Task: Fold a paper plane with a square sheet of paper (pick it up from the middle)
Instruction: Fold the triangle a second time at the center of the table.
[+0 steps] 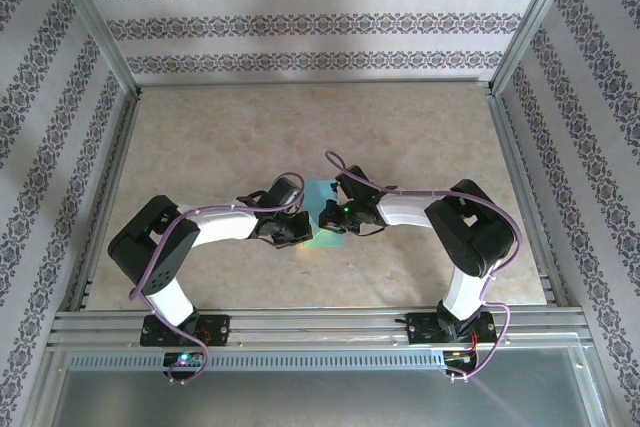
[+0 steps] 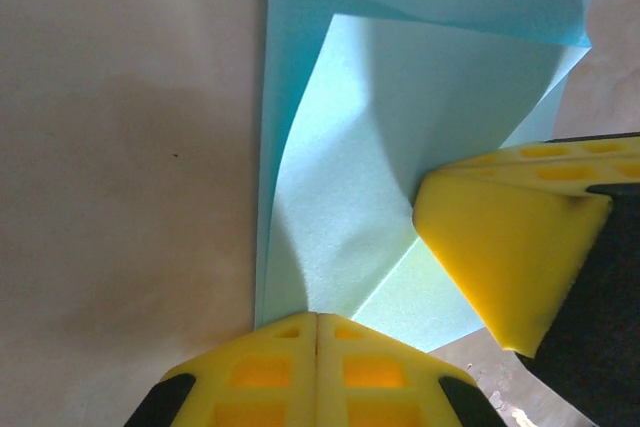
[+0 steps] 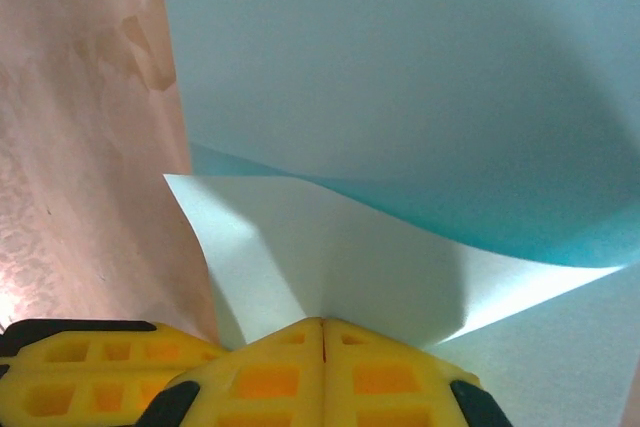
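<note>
No readable text or labels, apparently

You've got a beige marbled tabletop, alu frame posts at the back corners, wallpapered walls w/ dark floral bands, and a slotted metal rail along the near edge

Both arms fold inward, elbows out, wrists low. Left gripper and right gripper sit nearly tip to tip. Each has its fingers pressed together, pinching the paper plane.
</note>
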{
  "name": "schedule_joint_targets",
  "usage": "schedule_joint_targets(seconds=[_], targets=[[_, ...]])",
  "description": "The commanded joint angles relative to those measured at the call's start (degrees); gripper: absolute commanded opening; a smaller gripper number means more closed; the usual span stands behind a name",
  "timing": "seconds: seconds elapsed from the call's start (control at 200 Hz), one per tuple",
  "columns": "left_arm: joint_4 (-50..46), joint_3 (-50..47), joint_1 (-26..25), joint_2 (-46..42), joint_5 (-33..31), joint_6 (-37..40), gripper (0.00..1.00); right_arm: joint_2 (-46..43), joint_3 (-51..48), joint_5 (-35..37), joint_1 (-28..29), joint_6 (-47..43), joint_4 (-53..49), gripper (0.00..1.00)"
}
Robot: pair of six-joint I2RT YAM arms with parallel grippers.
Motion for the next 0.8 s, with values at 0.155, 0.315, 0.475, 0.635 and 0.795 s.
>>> schedule_joint_targets(seconds=[0.155,0.315,0.475,0.635,0.795], targets=[[-4.94,-0.11,-0.59,2.47,-2.06,0.23,0.00,1.21,1.86,-0.17,2.63,-4.70,-2.75,0.01],[-8.04,0.31,-0.59,2.56,-3.53,0.52,0.00,2.09,1.80,0.61,0.05,-5.17,-3.25,0.01],[-10.69,-0.09,-0.59,2.64,-4.31,1.22,0.00,2.43,2.02,2.72,-5.94,-6.30,-4.68,0.01],[-10.91,-0.29,-0.59,3.24,-3.85,1.67,0.00,3.59,4.52,4.49,-11.32,-8.15,-6.94,0.01],[-10.64,0.30,-0.59,3.79,-3.43,2.19,0.00,2.22,5.70,3.54,-14.24,-8.60,-8.16,0.01]])
